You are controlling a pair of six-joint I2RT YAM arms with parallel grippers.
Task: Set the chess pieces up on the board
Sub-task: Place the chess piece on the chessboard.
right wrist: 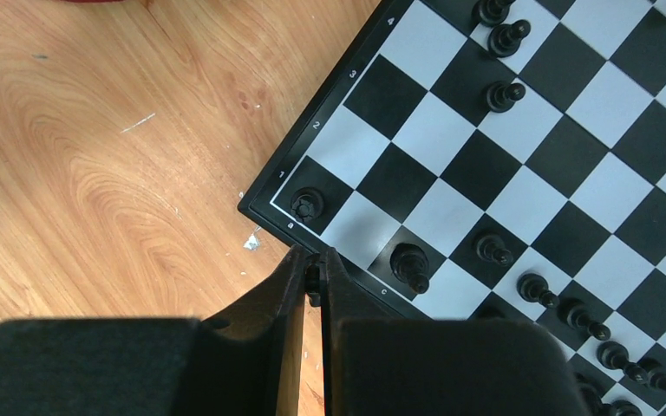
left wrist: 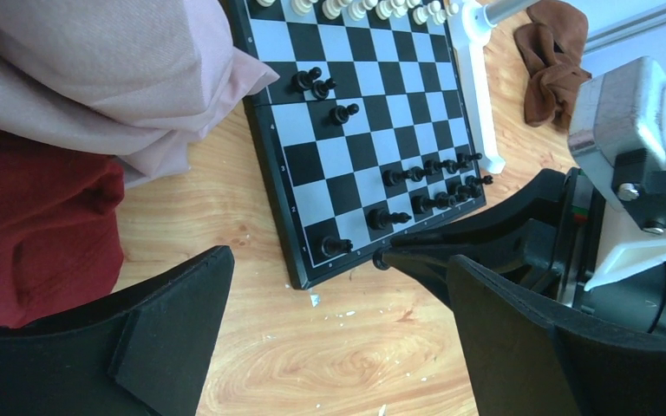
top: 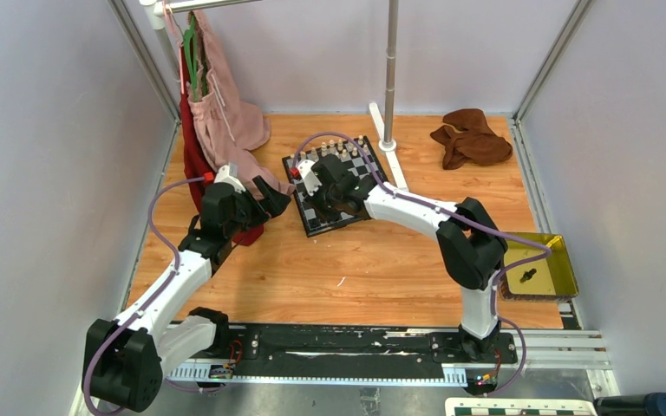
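My right end effector (right wrist: 314,270) is pinched nearly closed on a small black chess piece (right wrist: 313,286) at the near border of the board (right wrist: 416,130). The corner rook (right wrist: 307,204) is just ahead-left and a taller black piece (right wrist: 409,264) just ahead-right, so I judge a skewed descent could topple either neighbour or catch the rim. My left end effector (left wrist: 336,277) stands wide open and empty over the table (left wrist: 312,364) close beside it; a pink garment (left wrist: 121,78) to its left reaches the board's edge.
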